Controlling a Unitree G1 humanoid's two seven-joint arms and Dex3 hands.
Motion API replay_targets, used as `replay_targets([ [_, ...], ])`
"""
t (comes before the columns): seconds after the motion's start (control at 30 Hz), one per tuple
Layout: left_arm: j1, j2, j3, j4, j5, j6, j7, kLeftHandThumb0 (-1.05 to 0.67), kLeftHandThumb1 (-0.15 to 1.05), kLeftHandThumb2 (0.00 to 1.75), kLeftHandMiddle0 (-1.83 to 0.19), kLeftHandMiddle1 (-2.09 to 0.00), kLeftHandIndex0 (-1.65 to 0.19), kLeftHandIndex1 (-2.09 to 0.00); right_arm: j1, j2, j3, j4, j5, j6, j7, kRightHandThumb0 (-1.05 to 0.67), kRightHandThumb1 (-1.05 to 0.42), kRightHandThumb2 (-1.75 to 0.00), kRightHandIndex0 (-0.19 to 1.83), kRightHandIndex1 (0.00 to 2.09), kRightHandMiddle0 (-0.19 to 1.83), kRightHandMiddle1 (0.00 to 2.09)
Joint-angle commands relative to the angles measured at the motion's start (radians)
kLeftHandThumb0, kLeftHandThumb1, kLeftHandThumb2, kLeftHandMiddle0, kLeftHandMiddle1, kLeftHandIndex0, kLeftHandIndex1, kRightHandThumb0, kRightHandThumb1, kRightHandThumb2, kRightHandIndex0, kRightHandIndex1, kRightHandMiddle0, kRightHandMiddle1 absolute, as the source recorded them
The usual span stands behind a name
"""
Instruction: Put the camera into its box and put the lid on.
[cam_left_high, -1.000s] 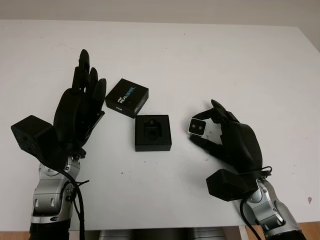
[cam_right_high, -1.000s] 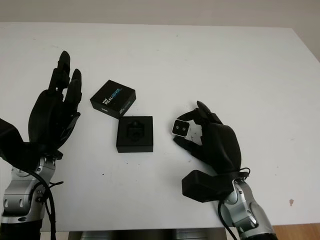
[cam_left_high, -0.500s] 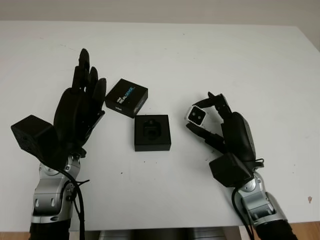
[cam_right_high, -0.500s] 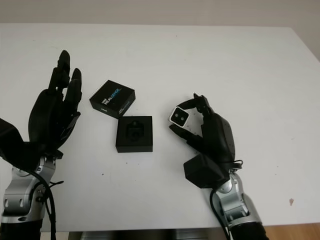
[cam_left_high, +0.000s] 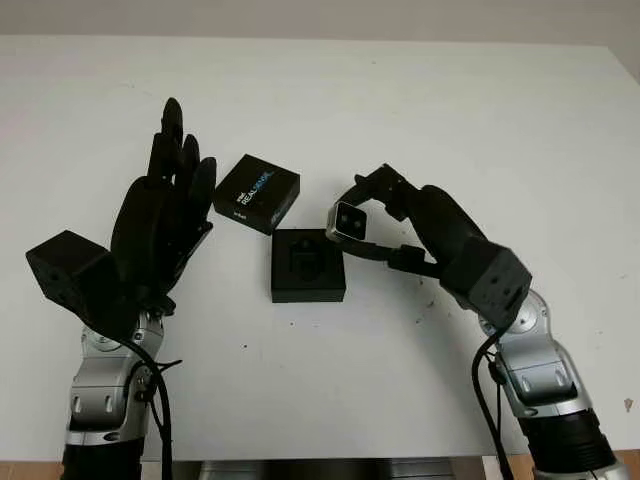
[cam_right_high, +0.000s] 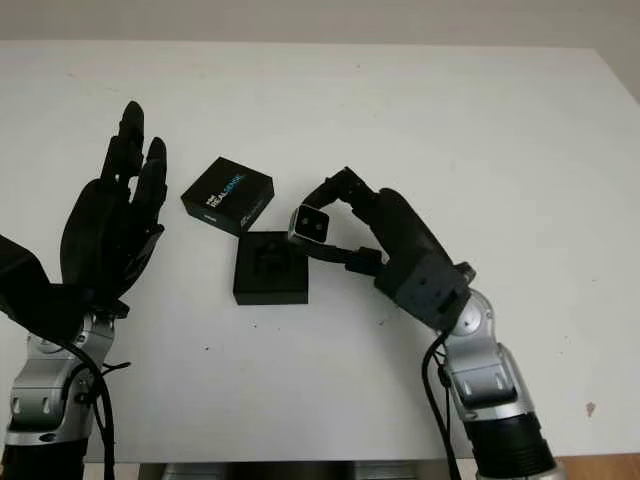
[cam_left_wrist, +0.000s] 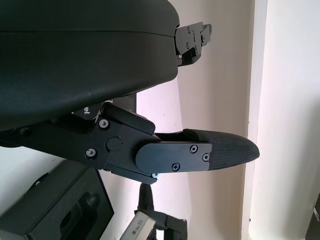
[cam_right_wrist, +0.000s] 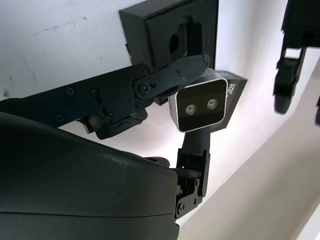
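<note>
Right hand (cam_left_high: 372, 215) reaches in from the lower right of the left eye view and pinches the small silver camera (cam_left_high: 348, 220) between its fingertips, holding it up just above the right edge of the open black box (cam_left_high: 307, 265). Its two-lens face tilts toward the viewer and to the right, and its body looks roughly square from here, so I cannot make out a long axis. The box sits on the white table (cam_left_high: 480, 120) with its moulded recess facing up and nothing lying over it. Just behind it and to the left lies the lid (cam_left_high: 256, 194), printed side up, turned at a slant and apart from the box. The left hand (cam_left_high: 160, 225) is open, raised upright beside the lid on the left, holding nothing.

From the right eye the camera (cam_right_high: 312, 224) sits over the box's (cam_right_high: 270, 268) right rim, with the lid (cam_right_high: 228, 196) close behind.

At the left wrist, a black finger (cam_left_wrist: 200, 152) stretches across in front of the table edge; a corner of the box (cam_left_wrist: 60, 210) and part of the camera (cam_left_wrist: 142, 231) appear past it.

At the right wrist, the camera (cam_right_wrist: 202, 105) shows both lenses straight on, clamped between two fingers (cam_right_wrist: 150, 82), with the box (cam_right_wrist: 170, 40) beyond it and the lid (cam_right_wrist: 231, 95) behind the camera.
</note>
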Motion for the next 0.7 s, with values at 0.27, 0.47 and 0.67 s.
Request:
replay_targets([
  [0.27,0.003,-0.009,-0.004,-0.004,0.004,-0.012,0.010,-0.77,1.05,0.41,0.19,0.00,0.19,0.00,-0.021,-0.010,0.016,-0.016,-0.005,0.005,0.031,-0.49,-1.02,-0.06,0.28,0.06,0.42,1.55],
  [0.47,0.003,-0.013,-0.005,-0.003,-0.001,-0.010,0.011,-0.76,1.05,0.41,0.19,0.00,0.19,0.00,0.005,0.028,0.048,0.017,-0.036,-0.024,-0.029,-0.48,-1.03,-0.06,0.28,0.06,0.36,1.58],
  [0.67,0.001,-0.015,-0.004,-0.002,-0.004,-0.008,0.014,-0.76,1.05,0.41,0.19,0.00,0.19,0.00,0.026,0.080,0.082,0.059,-0.083,-0.061,-0.114,-0.48,-1.03,-0.06,0.29,0.06,0.33,1.63],
])
